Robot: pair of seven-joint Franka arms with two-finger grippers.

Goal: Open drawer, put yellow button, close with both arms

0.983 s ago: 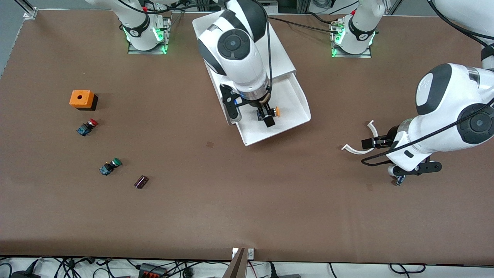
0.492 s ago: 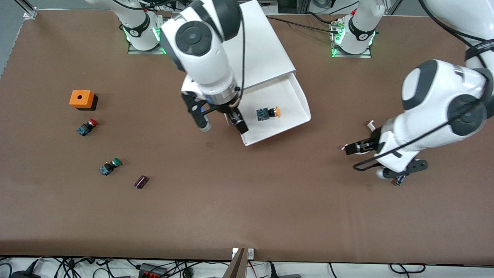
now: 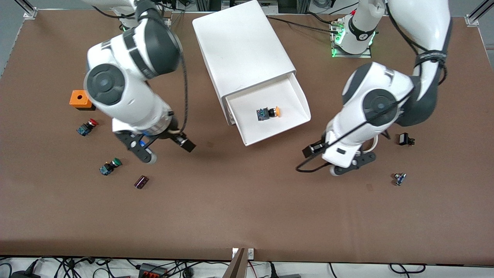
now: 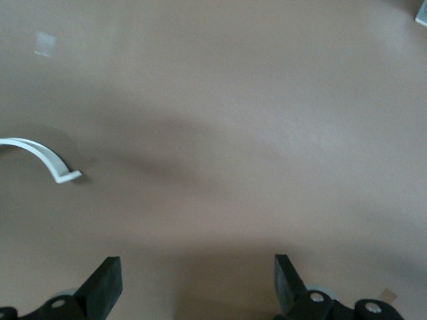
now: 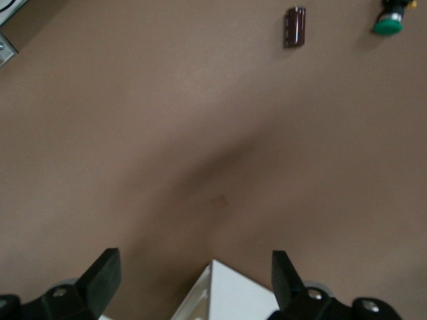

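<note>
The white cabinet point(image 3: 243, 42) has its top drawer point(image 3: 299, 98) pulled open. The yellow button point(image 3: 268, 113) lies on its side in that drawer. My right gripper point(image 3: 168, 151) is open and empty over bare table between the drawer and the green-capped button. Its wrist view shows the open fingers point(image 5: 100, 275) with a corner of the drawer point(image 5: 223, 293) between them. My left gripper point(image 3: 320, 160) is open and empty over bare table, beside the drawer's front toward the left arm's end. Its wrist view shows the fingers point(image 4: 103, 283) wide apart over the table.
An orange box point(image 3: 82, 99), a red-capped button point(image 3: 87, 126), a green-capped button point(image 3: 110, 166) and a dark maroon part point(image 3: 141, 182) lie toward the right arm's end. A small black part point(image 3: 404, 139), a small blue part point(image 3: 399, 178) and a white curved strip point(image 4: 40, 153) lie near the left arm.
My right gripper let go of the yellow button in the drawer and moved away toward the right arm's end. My left arm swung in toward the drawer.
</note>
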